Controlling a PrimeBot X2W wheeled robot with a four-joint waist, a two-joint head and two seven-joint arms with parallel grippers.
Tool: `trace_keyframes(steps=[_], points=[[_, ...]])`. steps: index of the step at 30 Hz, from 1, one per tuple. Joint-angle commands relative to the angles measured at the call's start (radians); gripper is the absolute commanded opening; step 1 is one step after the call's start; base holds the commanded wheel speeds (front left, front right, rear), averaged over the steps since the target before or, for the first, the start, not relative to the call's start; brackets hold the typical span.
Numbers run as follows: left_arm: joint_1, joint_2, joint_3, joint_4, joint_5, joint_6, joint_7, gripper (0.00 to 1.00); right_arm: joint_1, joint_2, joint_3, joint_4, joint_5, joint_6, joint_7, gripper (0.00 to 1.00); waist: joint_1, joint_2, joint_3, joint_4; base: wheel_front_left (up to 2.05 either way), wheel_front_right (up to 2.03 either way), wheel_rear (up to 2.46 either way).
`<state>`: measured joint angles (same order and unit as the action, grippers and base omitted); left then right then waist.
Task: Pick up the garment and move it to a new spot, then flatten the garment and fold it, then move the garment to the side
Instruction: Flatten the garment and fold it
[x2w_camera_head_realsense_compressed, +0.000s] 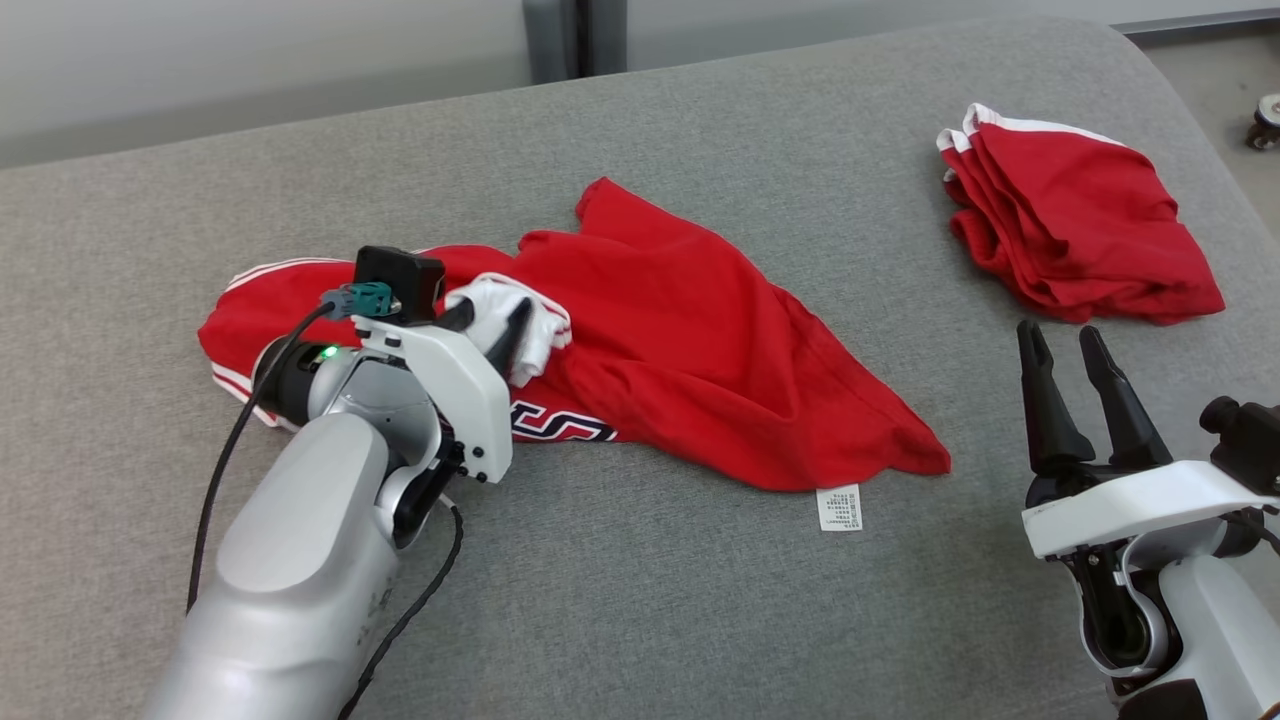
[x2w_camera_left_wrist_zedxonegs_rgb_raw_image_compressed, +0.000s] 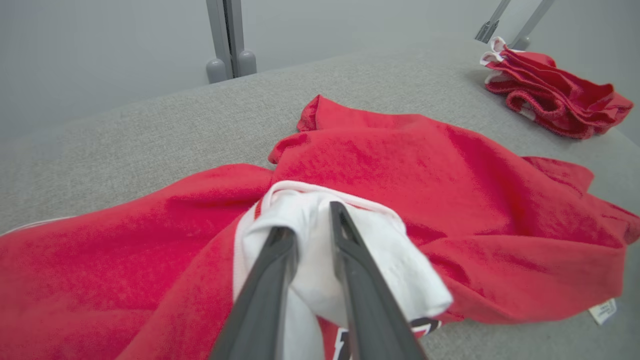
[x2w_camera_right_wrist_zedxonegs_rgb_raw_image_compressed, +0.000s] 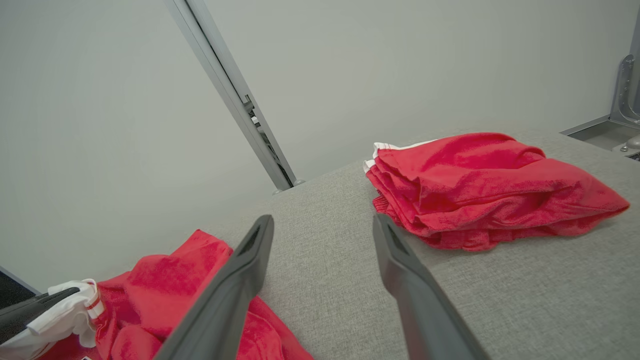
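Grey woven upholstery (x2w_camera_head_realsense_compressed: 640, 620) spans the work area, with a pale wall behind it. The garment (x2w_camera_head_realsense_compressed: 700, 340), a red shirt with lettering on it, lies crumpled just left of centre in the head view, and its care label (x2w_camera_head_realsense_compressed: 838, 507) pokes out at 5 o'clock. The left gripper (x2w_camera_head_realsense_compressed: 497, 315) is on the shirt, just left of its middle. Its fingers stand close together with a bunched fold of white trim (x2w_camera_left_wrist_zedxonegs_rgb_raw_image_compressed: 310, 225) between them, but I cannot tell whether they are actually clamping it. The right gripper (x2w_camera_head_realsense_compressed: 1058, 335) hovers at 4 o'clock, jaws wide apart and empty. A folded red stack (x2w_camera_head_realsense_compressed: 1080, 220) sits well apart at 2 o'clock. This looks like the opening step, around the pick-up, since the cloth is neither flattened nor folded. The next move probably calls for a firm pinch on that trim, then a lift high enough for the hem to clear the surface, and a carry toward the bare patch at 6 o'clock.
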<state>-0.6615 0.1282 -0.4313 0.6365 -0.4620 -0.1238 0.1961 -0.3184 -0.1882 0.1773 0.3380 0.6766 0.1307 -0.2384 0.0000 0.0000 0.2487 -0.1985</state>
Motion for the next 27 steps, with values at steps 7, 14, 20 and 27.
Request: trace_keyframes(steps=[7, 14, 20, 27], points=[[-0.038, -0.024, -0.072, 0.079, -0.006, -0.009, -0.145, 1.0, 0.004, -0.016, 0.005, 0.015, 0.009, 0.0, -0.016, 1.0, 0.0, 0.0, -0.036, 0.064, 0.0, 0.0, 0.0], [0.054, 0.002, -0.115, -0.005, -0.019, -0.003, -0.229, 1.0, 0.025, -0.017, 0.006, 0.017, 0.006, 0.0, -0.02, 1.0, 0.0, 0.0, -0.079, 0.117, 0.0, 0.0, 0.0], [0.218, 0.039, -0.107, -0.176, -0.04, 0.05, -0.229, 1.0, 0.047, -0.021, -0.005, 0.009, 0.003, 0.0, -0.021, 1.0, 0.0, 0.0, -0.09, 0.125, 0.0, 0.0, 0.0], [0.344, 0.058, -0.106, -0.336, -0.1, 0.086, -0.142, 1.0, 0.047, -0.017, -0.012, -0.001, 0.0, 0.0, -0.016, 1.0, 0.0, 0.0, -0.077, 0.119, 0.0, 0.0, 0.0]])
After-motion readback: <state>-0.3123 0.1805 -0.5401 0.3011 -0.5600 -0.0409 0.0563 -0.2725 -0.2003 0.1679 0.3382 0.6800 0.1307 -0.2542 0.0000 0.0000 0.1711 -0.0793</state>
